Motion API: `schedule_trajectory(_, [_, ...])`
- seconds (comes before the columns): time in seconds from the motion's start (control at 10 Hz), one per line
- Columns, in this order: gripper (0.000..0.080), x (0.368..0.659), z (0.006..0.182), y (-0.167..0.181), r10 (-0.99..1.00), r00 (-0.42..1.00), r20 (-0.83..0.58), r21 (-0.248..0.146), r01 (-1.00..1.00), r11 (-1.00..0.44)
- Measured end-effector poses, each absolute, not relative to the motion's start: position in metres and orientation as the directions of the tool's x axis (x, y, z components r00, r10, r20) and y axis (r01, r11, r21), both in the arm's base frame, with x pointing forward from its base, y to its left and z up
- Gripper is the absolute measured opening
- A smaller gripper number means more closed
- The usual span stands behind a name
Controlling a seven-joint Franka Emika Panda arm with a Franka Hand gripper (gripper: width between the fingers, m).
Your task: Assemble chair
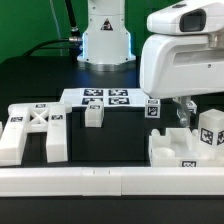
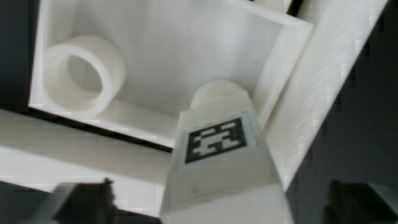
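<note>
My gripper [image 1: 193, 114] is at the exterior view's right, low over the white chair seat block [image 1: 180, 150]. It is closing on a white chair leg [image 1: 210, 130] with a square tag. In the wrist view the leg [image 2: 217, 140] runs out from between my dark fingers [image 2: 80, 200], and its rounded end lies over the seat block [image 2: 178, 60], beside a round socket [image 2: 80, 75]. I cannot tell whether the leg touches the block. The X-braced frame [image 1: 33, 130] lies at the exterior view's left.
The marker board [image 1: 105, 98] lies at mid table. A small white block [image 1: 93, 115] and a small tagged piece [image 1: 153, 110] stand near it. A long white rail [image 1: 110, 180] runs along the front. The arm's base [image 1: 105, 40] stands behind.
</note>
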State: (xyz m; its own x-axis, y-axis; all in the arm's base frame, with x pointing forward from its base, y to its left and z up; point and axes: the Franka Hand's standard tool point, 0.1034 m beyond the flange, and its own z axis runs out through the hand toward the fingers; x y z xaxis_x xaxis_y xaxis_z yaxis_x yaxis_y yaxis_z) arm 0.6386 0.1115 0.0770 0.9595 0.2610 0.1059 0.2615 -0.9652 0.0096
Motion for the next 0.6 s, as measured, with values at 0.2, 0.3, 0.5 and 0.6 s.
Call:
schedule_trajectory(0.2, [0.0284, 0.6387, 0.077, 0.1114, 0.261, 0.96, 0.106, 0.01, 0.261, -0.965])
schedule_trajectory(0.3, [0.0284, 0.6386, 0.077, 0.1114, 0.242, 0.964, 0.106, 0.007, 0.242, -0.97])
schedule_trajectory(0.5, [0.0288, 0.6385, 0.077, 0.112, 0.153, 0.982, 0.106, -0.004, 0.154, -0.988])
schedule_trajectory(0.6, [0.0288, 0.6384, 0.0771, 0.1139, 0.018, 0.994, 0.106, -0.02, 0.02, -1.0])
